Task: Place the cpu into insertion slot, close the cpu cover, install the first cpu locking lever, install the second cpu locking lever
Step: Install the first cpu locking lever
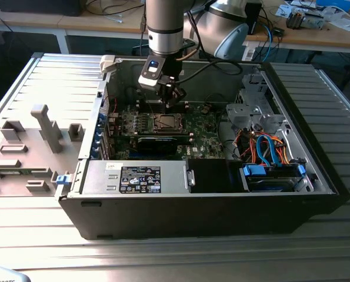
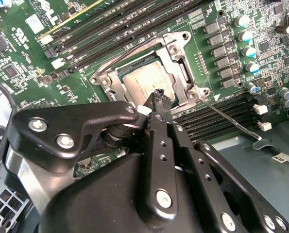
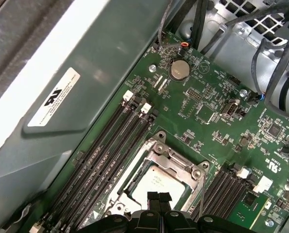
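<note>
Where the claw point(image 3: 159, 196) hangs over the green board point(image 1: 201, 126) inside the open computer case point(image 1: 163, 214), we find its fingers point(image 3: 153, 198) pressed together, gripping nothing. We record the chip point(image 2: 142, 80) seated in the socket point(image 2: 184, 73), the metal cover point(image 2: 178, 52) lying flat around it, and one thin lever point(image 2: 231, 119) angled outward across the memory slots point(image 2: 202, 127)

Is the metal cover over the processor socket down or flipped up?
Down. The cover lies flat around the chip, whose silver top shows through its window in both wrist views.
</note>
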Controlling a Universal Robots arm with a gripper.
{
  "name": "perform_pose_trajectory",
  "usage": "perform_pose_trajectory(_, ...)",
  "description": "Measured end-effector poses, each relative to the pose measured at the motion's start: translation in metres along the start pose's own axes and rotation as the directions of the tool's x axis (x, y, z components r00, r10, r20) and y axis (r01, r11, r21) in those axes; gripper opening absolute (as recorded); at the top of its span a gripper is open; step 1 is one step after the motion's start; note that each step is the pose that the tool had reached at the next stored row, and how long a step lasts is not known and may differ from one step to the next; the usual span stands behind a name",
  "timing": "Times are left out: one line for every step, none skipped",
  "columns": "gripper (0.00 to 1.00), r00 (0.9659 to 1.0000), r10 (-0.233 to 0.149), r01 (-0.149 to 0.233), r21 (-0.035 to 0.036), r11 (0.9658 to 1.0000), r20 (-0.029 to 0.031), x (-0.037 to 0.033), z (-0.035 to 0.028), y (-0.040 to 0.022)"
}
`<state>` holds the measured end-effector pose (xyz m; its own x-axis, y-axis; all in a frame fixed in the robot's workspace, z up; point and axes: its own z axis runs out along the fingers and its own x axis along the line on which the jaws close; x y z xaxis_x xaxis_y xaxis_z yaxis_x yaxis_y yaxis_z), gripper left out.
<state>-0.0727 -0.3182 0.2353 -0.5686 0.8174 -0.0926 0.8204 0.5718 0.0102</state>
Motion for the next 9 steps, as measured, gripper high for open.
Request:
perform_pose_trajectory(0.11,1.0000,-0.002,0.002,-0.0003,1.0000,0.0000,0.0000,0.0000,0.0000)
perform_pose_trajectory(0.11,1.0000,-0.005,0.005,-0.0005,1.0000,-0.0001,0.0000,0.0000,0.0000)
perform_pose_trajectory(0.11,1.0000,-0.006,0.006,-0.0007,1.0000,-0.0001,0.0000,0.0000,0.0000)
perform_pose_trajectory(0.11,1.0000,-0.008,0.008,-0.0008,1.0000,-0.0001,0.0000,0.0000,0.0000)
perform_pose_trajectory(0.11,1.0000,-0.010,0.010,-0.0010,1.0000,-0.0001,0.0000,0.0000,0.0000)
perform_pose_trajectory(0.11,0.9999,-0.011,0.011,-0.0011,0.9999,-0.0001,0.0000,0.0000,0.0000)
perform_pose_trajectory(0.11,0.9999,-0.013,0.013,-0.0013,0.9999,-0.0001,0.0000,0.0000,0.0000)
perform_pose_trajectory(0.11,0.9999,-0.014,0.014,-0.0014,0.9999,-0.0002,0.0000,0.0000,0.0000)
perform_pose_trajectory(0.11,0.9999,-0.016,0.016,-0.0015,0.9999,-0.0002,0.0000,0.0000,0.0000)
